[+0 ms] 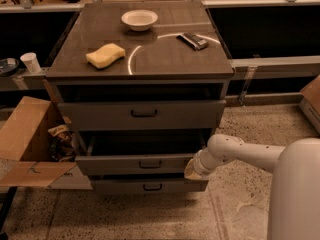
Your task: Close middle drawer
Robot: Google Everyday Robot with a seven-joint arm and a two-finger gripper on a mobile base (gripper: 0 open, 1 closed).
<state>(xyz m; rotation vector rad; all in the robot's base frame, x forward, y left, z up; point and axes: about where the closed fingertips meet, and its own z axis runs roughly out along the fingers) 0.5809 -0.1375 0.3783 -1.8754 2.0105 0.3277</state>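
Observation:
The middle drawer [135, 164] is a wide grey drawer with a small dark pull handle [150, 164], second of three in the cabinet. It stands partly pulled out, its dark inside showing above the front. My gripper [193, 170] is at the right end of the drawer front, pressed against it, at the end of my white arm [240, 151] reaching in from the right. The top drawer [142, 115] sits above it, and the bottom drawer [150, 186] below it.
On the cabinet top [165, 59] lie a yellow sponge [105, 55], a white bowl [139, 19] and a dark flat object [193, 41]. An open cardboard box [27, 139] stands on the floor at the left. A paper cup [31, 62] stands on a ledge at the left.

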